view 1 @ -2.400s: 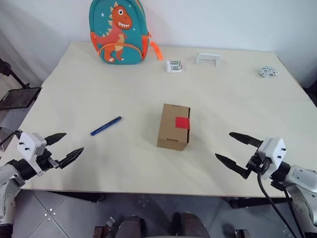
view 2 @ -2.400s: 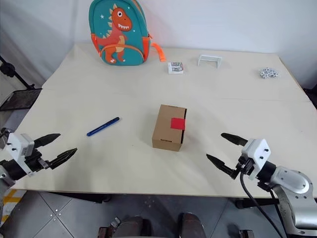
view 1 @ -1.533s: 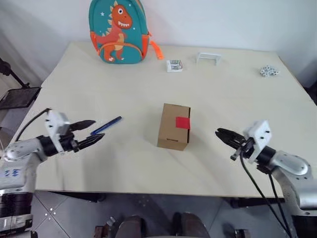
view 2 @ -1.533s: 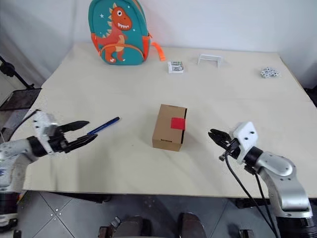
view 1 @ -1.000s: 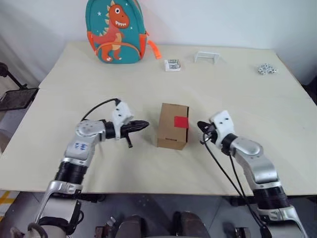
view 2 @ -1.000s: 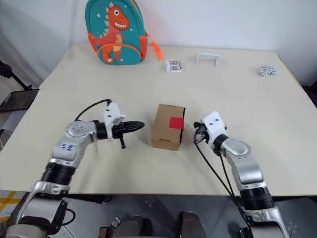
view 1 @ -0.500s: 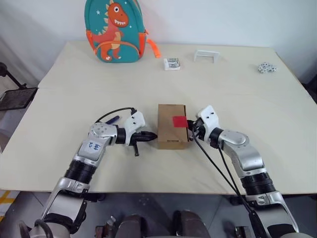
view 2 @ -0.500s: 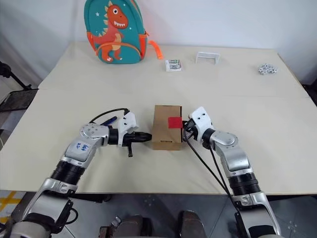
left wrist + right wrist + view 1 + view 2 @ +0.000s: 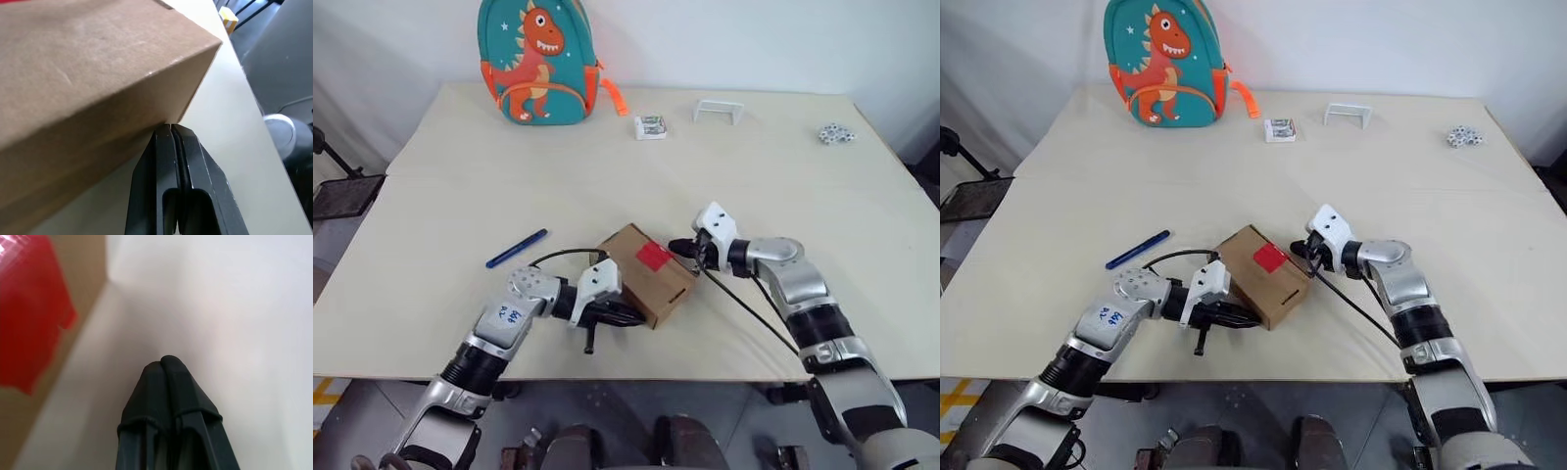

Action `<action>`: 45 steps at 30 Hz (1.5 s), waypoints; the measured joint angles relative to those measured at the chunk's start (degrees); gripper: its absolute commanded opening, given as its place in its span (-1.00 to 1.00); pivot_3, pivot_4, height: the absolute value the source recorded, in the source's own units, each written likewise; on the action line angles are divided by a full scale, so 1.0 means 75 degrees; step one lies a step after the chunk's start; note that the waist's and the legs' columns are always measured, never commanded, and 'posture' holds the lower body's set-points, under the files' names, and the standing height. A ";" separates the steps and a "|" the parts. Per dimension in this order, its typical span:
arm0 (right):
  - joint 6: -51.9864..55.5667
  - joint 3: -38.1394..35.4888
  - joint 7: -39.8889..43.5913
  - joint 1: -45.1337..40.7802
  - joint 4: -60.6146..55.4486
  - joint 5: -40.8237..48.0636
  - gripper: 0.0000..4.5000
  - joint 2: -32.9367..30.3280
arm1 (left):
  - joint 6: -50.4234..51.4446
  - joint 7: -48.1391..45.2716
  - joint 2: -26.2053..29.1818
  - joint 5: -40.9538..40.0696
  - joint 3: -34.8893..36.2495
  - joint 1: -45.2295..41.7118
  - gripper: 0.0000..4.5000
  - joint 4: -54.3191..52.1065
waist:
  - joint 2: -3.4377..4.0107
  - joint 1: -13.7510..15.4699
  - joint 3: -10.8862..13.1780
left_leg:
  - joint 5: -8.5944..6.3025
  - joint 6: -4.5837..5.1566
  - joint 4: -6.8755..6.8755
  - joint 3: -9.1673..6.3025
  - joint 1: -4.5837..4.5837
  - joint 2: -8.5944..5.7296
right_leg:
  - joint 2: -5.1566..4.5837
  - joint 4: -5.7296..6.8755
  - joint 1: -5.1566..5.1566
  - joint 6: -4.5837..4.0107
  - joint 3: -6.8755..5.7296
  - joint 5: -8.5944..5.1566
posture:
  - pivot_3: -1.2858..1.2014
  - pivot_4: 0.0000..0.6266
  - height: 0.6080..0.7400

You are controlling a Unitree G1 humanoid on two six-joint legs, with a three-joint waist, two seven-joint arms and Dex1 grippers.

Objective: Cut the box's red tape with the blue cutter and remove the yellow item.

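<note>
Box (image 9: 646, 273): left hand (image 9: 631, 315), right hand (image 9: 677, 246), both closed, empty, bracketing it; advise pushing evenly, keeping red tape (image 9: 653, 256) facing up.

Bright, even light; wrist views softly blurred.

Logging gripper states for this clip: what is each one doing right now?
Left gripper: shut, holding nothing, tips against the box.
Right gripper: shut, holding nothing, beside the box.

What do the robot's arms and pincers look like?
Both arms are silver-grey metal tubes with black joints. Each wrist has a white block and a looping black cable. The left pincer and right pincer have two pointed black fingers. The left arm has small blue writing.
</note>
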 measured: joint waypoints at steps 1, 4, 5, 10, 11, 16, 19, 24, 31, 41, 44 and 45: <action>-0.0082 0.0024 -0.0029 -0.0087 0.0118 -0.0072 -1.00 0.0003 | 0.0022 0.0028 -0.0011 0.0000 0.0010 -0.0003 -0.99 0.0000 | 0.0000 -0.0004 0.0000 | 0.0000 0.0000 0.0000 0.0000 0.0001 0.0001 | -0.0002 0.0000 0.0001 0.0000 0.0002 0.0000 | 0.03 -0.52 1.00; -0.0148 0.0002 -0.0068 -0.0115 0.0174 -0.0133 -1.00 0.0003 | 0.0054 0.0064 0.0000 0.0000 0.0013 -0.0008 -0.99 -0.0004 | 0.0000 -0.0002 0.0000 | 0.0000 0.0000 0.0002 -0.0004 0.0000 0.0001 | -0.0005 0.0000 0.0004 0.0000 0.0002 0.0000 | 0.03 -0.52 1.00; -0.0144 -0.0008 -0.0068 -0.0101 0.0157 -0.0131 -1.00 0.0001 | 0.0061 0.0062 0.0017 0.0000 0.0013 -0.0008 -0.99 -0.0019 | 0.0000 -0.0001 0.0000 | 0.0000 0.0000 0.0002 -0.0005 0.0000 0.0001 | -0.0006 0.0000 0.0004 0.0000 0.0002 0.0000 | 0.03 -0.52 1.00; -0.0082 -0.0170 -0.0054 0.0347 -0.0420 -0.0035 -1.00 -0.0084 | 0.0166 0.0052 0.0323 -0.0128 0.0205 -0.0019 -0.99 -0.0396 | 0.0000 0.0007 0.0000 | 0.0000 -0.0001 0.0000 -0.0021 -0.0004 0.0002 | -0.0012 0.0001 0.0005 0.0000 0.0000 0.0000 | 0.03 -0.52 1.00; -0.0042 -0.0183 -0.0034 0.0428 -0.0543 -0.0011 -1.00 -0.0135 | 0.0212 0.0063 0.0363 -0.0205 0.0309 -0.0017 -0.99 -0.0455 | 0.0000 0.0006 0.0000 | 0.0000 -0.0001 0.0001 -0.0024 -0.0005 0.0002 | -0.0012 0.0001 0.0005 0.0000 0.0000 0.0000 | 0.03 -0.52 1.00; 0.0594 -0.0777 -0.0095 0.1362 -0.2016 0.0487 -1.00 -0.0489 | 0.0726 0.0055 0.0853 -0.1141 0.1284 0.0152 -0.99 -0.1199 | 0.0006 0.0009 0.0004 | -0.0001 -0.0003 0.0004 -0.0054 -0.0024 0.0004 | -0.0017 -0.0003 0.0003 0.0000 -0.0004 0.0000 | 0.03 -0.52 1.00; 0.0916 -0.1353 -0.0035 0.2024 -0.3102 0.1024 -1.00 -0.0886 | 0.1068 0.0005 0.1386 -0.1765 0.2152 0.0356 -0.99 -0.1336 | 0.0010 0.0010 0.0006 | -0.0002 -0.0006 0.0001 -0.0060 -0.0024 0.0008 | -0.0015 -0.0007 0.0005 0.0000 -0.0005 0.0000 | 0.03 -0.52 1.00; 0.1183 -0.2709 0.0347 0.3276 -0.4097 0.2352 -0.92 -0.1210 | 0.1207 0.0606 0.1727 -0.2589 0.4375 0.1073 -1.00 -0.1312 | 0.0010 0.0012 0.0008 | -0.0005 -0.0008 -0.0001 -0.0062 -0.0023 0.0010 | -0.0015 -0.0017 0.0011 0.0000 -0.0007 0.0000 | 0.03 -0.52 1.00; 0.1216 -0.3669 0.0725 0.3857 -0.5946 0.4176 0.00 -0.1213 | 0.0179 0.0664 0.2146 -0.2618 0.5742 0.2615 -0.48 -0.0223 | 0.0014 0.0020 0.0010 | -0.0006 -0.0010 -0.0002 -0.0051 -0.0007 0.0017 | -0.0012 -0.0024 0.0017 -0.0002 -0.0001 -0.0001 | 0.03 -0.52 1.00; 0.1053 -0.3717 0.0929 0.4355 -0.7371 0.4603 1.00 -0.1811 | -0.1812 0.0139 0.3441 -0.2000 0.6407 0.2914 0.76 0.3136 | 0.0014 0.0029 0.0010 | -0.0020 -0.0004 -0.0024 -0.0051 -0.0003 0.0009 | -0.0021 -0.0022 0.0010 -0.0003 -0.0008 -0.0001 | 0.03 -0.52 1.00; 0.1235 -0.4038 0.0929 0.4799 -0.7618 0.4913 1.00 -0.2159 | -0.1959 -0.0015 0.3665 -0.1936 0.6378 0.2692 0.99 0.3966 | 0.0010 0.0078 0.0010 | -0.0021 -0.0001 -0.0023 -0.0052 -0.0004 0.0009 | -0.0023 -0.0020 0.0012 -0.0002 -0.0012 -0.0001 | 0.03 -0.52 1.00; 0.1270 -0.4151 0.0932 0.4915 -0.7676 0.5015 1.00 -0.2245 | -0.1961 -0.0093 0.3719 -0.1935 0.6347 0.2616 0.99 0.4069 | 0.0008 0.0097 0.0009 | -0.0022 0.0001 -0.0023 -0.0049 -0.0003 0.0008 | -0.0023 -0.0020 0.0012 -0.0002 -0.0011 -0.0001 | 0.03 -0.52 1.00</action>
